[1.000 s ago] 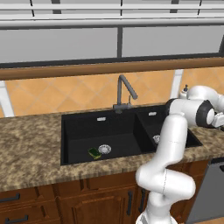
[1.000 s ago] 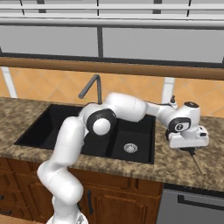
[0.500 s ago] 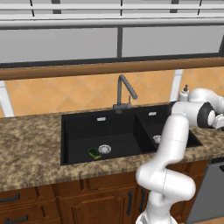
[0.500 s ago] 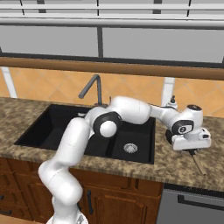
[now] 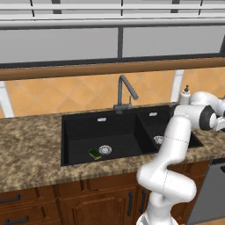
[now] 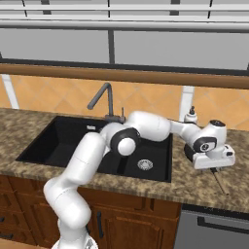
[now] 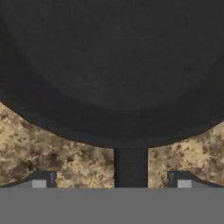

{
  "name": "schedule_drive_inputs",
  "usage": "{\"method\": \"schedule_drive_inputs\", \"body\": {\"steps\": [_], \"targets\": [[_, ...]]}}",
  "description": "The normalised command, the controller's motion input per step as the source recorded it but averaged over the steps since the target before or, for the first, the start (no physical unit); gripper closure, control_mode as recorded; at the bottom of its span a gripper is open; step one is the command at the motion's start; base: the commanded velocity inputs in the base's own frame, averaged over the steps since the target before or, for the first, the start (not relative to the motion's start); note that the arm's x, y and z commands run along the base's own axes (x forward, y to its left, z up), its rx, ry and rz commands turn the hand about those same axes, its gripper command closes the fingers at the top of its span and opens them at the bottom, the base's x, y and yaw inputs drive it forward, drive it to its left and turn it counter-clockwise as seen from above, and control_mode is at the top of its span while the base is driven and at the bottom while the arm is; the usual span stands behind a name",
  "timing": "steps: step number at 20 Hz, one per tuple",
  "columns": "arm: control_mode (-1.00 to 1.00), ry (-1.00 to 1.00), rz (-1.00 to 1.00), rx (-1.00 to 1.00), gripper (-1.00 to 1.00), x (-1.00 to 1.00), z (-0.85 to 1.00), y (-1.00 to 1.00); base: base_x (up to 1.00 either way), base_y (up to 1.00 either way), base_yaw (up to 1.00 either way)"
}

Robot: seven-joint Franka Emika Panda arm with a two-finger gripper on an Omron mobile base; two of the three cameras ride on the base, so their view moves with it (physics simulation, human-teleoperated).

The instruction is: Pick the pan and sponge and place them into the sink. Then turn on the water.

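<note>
On counter right of sink (image 6: 58, 141): pan (image 7: 109, 65) lying flat on speckled granite, dark handle stub pointing back between the fingertips. Gripper (image 7: 111, 181) poised directly over pan, spread wide; one fingertip (image 7: 41, 179) left of handle stub, other right of it, both clear of it. Nothing grasped. Contact with pan not seen.

From right base camera: hand (image 6: 211, 153) low over counter (image 6: 194, 187) right of sink, near edge side. Tan handle (image 6: 220, 181) protruding from under hand toward near edge, resting on granite. Pan body hidden beneath hand from this side.

From left base camera: arm reaching to far right of frame, wrist at picture edge, gripper cut off there.

Sponge (image 5: 94, 153) lying on floor of left bowl, just left of round drain (image 5: 105, 150), near front wall. Yellow-green with darker top face. Well apart from pan.

Sink (image 5: 74, 125) matte black, two bowls, left larger; right bowl partly masked by arm, its drain visible beside forearm. Faucet (image 5: 124, 92) standing behind divider, neck bent, spout angled right and forward. No stream seen.

Soap bottle (image 5: 186, 94) at back of counter, right of sink, upright, near backsplash.

Pan outside sink; sponge inside.
</note>
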Motion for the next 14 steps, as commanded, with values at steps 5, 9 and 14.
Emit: {"method": "schedule_drive_inputs", "body": {"steps": [5,9,14], "targets": [[-1.00,0.00,0.02,0.00,-1.00,0.17,-0.16,-0.13,0.00,0.00,0.00],[-1.00,0.00,0.02,0.01,-1.00,0.20,-0.15,-0.19,0.00,0.00,0.00],[-1.00,0.00,0.02,0.00,1.00,0.13,-0.14,-0.10,0.00,0.00,0.00]]}}
